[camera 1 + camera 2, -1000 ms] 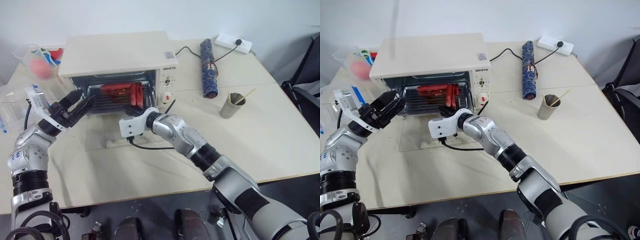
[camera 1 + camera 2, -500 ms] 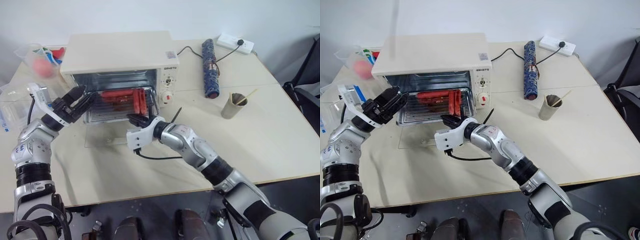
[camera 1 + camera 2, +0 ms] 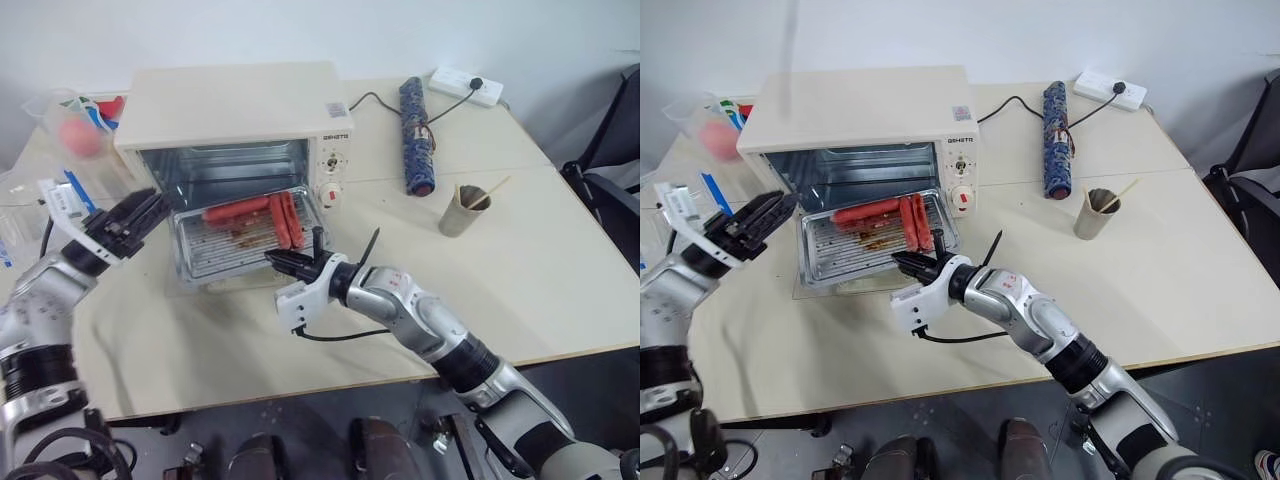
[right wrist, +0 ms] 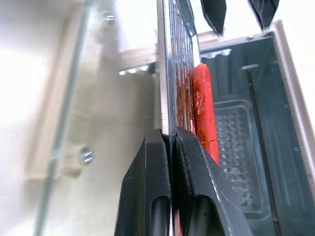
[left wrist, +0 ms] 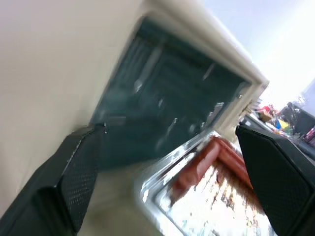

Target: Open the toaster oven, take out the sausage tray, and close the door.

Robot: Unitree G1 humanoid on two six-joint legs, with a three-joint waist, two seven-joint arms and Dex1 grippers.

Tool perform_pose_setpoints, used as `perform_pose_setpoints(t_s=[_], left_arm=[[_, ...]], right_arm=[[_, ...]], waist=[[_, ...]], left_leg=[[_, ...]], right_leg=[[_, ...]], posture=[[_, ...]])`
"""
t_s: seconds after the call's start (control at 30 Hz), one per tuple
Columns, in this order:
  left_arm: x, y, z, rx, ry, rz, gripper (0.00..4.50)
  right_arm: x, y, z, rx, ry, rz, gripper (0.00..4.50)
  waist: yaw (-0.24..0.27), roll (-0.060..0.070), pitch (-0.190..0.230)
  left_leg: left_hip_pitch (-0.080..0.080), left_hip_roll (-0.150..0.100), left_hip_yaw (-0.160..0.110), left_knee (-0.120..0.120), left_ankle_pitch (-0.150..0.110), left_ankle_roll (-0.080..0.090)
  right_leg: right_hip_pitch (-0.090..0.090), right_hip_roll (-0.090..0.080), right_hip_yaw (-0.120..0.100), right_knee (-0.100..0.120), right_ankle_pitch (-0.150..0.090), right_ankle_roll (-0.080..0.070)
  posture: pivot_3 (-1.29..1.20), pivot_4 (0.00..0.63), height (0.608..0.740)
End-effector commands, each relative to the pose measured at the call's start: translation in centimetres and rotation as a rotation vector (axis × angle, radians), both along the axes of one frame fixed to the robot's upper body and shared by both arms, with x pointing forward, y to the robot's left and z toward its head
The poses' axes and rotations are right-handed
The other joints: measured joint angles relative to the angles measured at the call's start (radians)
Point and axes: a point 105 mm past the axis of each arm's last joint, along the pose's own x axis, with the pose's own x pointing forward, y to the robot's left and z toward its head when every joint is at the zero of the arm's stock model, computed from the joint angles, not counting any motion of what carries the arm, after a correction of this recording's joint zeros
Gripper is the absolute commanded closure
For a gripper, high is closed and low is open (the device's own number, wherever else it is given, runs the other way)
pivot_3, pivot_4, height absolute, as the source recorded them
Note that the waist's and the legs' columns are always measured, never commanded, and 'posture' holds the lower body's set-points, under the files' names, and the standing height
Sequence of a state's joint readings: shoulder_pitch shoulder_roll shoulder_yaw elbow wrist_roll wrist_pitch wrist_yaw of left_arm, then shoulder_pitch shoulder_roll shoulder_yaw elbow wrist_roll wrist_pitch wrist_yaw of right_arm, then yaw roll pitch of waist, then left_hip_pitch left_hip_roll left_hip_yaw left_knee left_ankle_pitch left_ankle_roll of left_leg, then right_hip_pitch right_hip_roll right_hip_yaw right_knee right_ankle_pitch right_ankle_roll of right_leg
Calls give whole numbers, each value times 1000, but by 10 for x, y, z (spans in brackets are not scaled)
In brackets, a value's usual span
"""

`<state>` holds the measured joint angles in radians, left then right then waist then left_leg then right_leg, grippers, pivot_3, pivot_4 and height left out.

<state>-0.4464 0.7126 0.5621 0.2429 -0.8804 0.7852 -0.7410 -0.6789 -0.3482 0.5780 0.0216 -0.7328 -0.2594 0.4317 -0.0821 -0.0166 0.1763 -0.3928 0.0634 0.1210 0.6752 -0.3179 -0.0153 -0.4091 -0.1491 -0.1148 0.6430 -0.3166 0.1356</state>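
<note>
The right gripper (image 3: pixel 912 264) is reaching level across the tabletop (image 3: pixel 1160 230), pinching the near rim of the sausage tray (image 3: pixel 845 252). The tray is sticking almost fully out of the toaster oven (image 3: pixel 865 125), over the lowered door (image 4: pixel 59 123). The left gripper (image 3: pixel 760 217), fingers spread, is hovering beside the tray's left edge. The door's glass is hard to make out.

The cream-white boxy toaster oven (image 3: pixel 235 110) carries a short line of small dark brand lettering (image 3: pixel 339 133) at the top of its right-hand control panel, too small to spell out with certainty. A small square label (image 3: pixel 338 110) on the right of its top shows a code-like pattern, not legible.
</note>
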Motion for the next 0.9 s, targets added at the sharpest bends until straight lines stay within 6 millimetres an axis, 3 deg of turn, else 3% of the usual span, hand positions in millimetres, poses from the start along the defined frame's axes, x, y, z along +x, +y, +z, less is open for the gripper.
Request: perform_pose_setpoints(t_s=[0.03,0.27,0.37,0.7,0.9], left_arm=[[-22,-8,6,-35,104,-74,0],[-55,-18,-13,-170,327,-168,0],[-61,-26,-19,-202,368,-189,0],[-42,-52,-22,-361,406,-246,0],[-35,-64,-27,-370,444,-280,0]], right_arm=[[0,-8,26,70,-55,10,4396],[-1,-16,35,74,-94,36,4396],[-3,-18,37,75,-104,48,4396],[-9,-21,37,54,-102,94,4396],[-16,-24,37,50,-73,119,4396]], waist=[[6,0,0],[27,0,0],[30,0,0],[31,0,0],[29,0,0]], left_leg=[[0,0,-1,1,0,0],[1,0,-1,3,0,0],[1,0,-1,3,0,0],[1,0,-1,4,0,0],[2,-1,0,2,0,0]], right_leg=[[0,0,1,0,0,0],[1,0,4,0,0,0],[1,0,5,0,0,0],[1,0,6,0,0,0],[1,0,6,-1,0,0]], posture=[[0,150,740],[0,150,740],[0,150,740],[0,150,740],[0,150,740]])
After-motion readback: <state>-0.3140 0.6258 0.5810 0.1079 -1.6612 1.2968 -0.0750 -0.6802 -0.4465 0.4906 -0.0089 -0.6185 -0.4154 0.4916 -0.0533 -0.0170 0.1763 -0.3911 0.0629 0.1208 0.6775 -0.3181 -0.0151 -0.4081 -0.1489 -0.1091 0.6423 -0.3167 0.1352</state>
